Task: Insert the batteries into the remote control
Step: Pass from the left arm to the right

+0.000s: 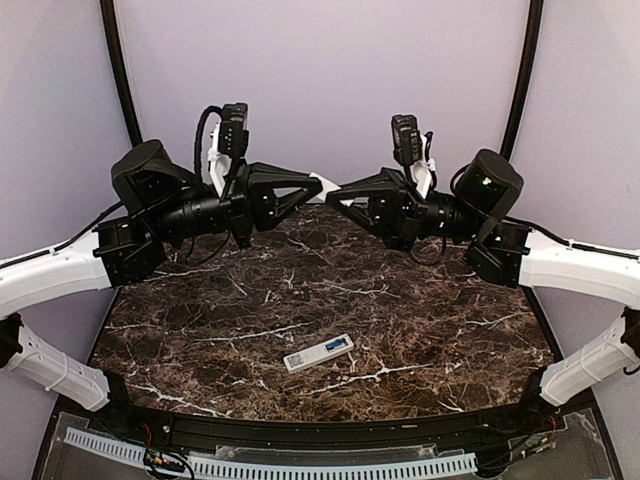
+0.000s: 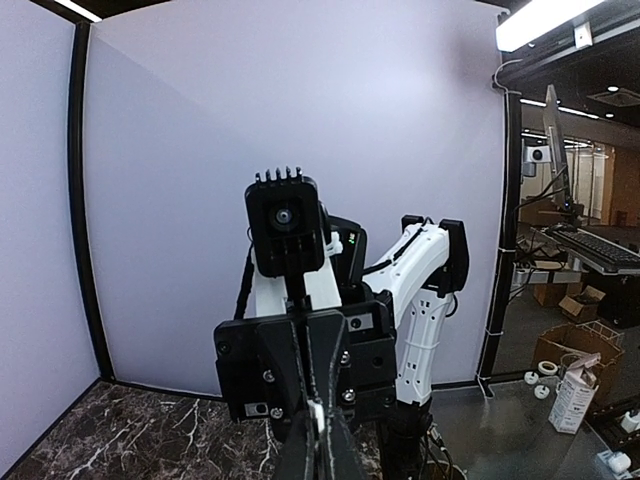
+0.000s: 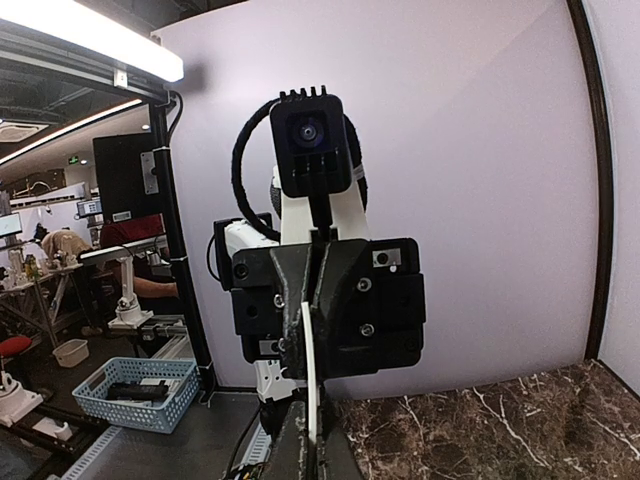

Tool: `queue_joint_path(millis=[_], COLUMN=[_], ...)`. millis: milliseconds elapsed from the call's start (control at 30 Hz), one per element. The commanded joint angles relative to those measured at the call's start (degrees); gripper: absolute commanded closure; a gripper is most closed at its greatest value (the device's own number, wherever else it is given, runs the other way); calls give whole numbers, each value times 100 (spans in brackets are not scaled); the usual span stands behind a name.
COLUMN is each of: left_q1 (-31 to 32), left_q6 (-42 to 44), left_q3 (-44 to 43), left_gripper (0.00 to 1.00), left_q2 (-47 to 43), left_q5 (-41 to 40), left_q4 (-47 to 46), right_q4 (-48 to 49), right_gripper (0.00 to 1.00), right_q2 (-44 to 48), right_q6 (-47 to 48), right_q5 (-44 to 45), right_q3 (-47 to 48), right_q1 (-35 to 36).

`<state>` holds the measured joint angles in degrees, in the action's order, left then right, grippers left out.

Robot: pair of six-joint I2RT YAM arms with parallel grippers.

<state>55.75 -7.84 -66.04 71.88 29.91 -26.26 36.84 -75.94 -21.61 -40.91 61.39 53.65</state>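
Remote control point(image 1: 319, 354): lies flat on the dark marbled surface point(image 1: 200, 330), toward the near edge, about midway between the two arm bases. Slim white body, long axis skewed, right end set farther back than the left. Small dark patch near the right end. Touches neither arm.

Relative to the end effectors: well apart from both. Sits low on the surface while both hang raised above its far half. Roughly in line with their meeting point, but offset toward the near edge.

Left end effector point(image 1: 316, 184): reaches in level from the left, tip pointing right. Clenched on a thin white plate point(image 1: 327, 184). In the left wrist view, fingers point(image 2: 295, 455) meet at the bottom of the frame with a sliver of white pinched between them.

Right end effector point(image 1: 333, 196): reaches in from the right, tip to tip with the left. Clenched on the same plate. In the right wrist view, shows that plate edge-on as a narrow white strip running up from its own fingers toward the left end effector facing it.

Plate held in mid-air between the two tips, clear of the surface and far from the remote control.
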Motion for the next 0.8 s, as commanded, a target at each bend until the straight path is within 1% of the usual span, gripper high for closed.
queue_joint_path(millis=[0,33,67,100,133,167,200,233,267,300,333,367,400,467,533,633,700,767], left_q1=[2,0,-2,2,1,-1,-2,-2,0,-1,5,5,4,9,1,-1,-2,-6], left_q6=[16,22,72,125,285,394,629,816,1132,1252,1446,1510,1609,1694,1701,1689,1695,1738], left_q3=[251,277,342,384,474,511,601,640,701,721,726,729,752,863,1036,1244,1262,1292], left_gripper=[97,89,67,49,22,15,8,5,2,2,1,1,1,1,1,1,1,1], left_q2=[-98,-142,-214,-269,-384,-459,-601,-660,-726,-727,-664,-612,-451,-166,161,632,1166,1502], left_q5=[-69,-111,-258,-359,-567,-812,-948,-1217,-1392,-1765,-1956,-2260,-2371,-2548,-2569,-2276,-2122,-2051], left_q4=[-108,-68,50,129,354,488,824,1013,1408,1643,2130,2352,2762,3130,3265,3417,3564,3617], right_q4=[-169,-338,-578,-927,-1384,-1861,-2636,-3275,-3886,-4558,-5183,-5753,-6277,-7021,-7331,-7534,-7692,-7778], right_gripper=[100,100,100,100,100,100,100,100,100,100,100,100,100,100,100,100,100,100], right_q2=[174,233,296,391,456,506,550,569,559,513,434,326,198,-65,-226,-418,-641,-879], right_q6=[33,46,46,43,41,50,77,110,164,214,252,273,287,297,306,345,458,546], right_q5=[-3,40,95,149,198,208,225,237,245,256,277,309,326,296,154,-30,-233,-529], right_q3=[164,186,219,308,419,543,693,837,1015,1187,1357,1561,1679,1777,1667,1383,1211,976], right_q1=[4,-16,-62,-132,-221,-342,-473,-625,-835,-937,-1144,-1289,-1432,-1687,-1887,-2089,-2199,-2271])
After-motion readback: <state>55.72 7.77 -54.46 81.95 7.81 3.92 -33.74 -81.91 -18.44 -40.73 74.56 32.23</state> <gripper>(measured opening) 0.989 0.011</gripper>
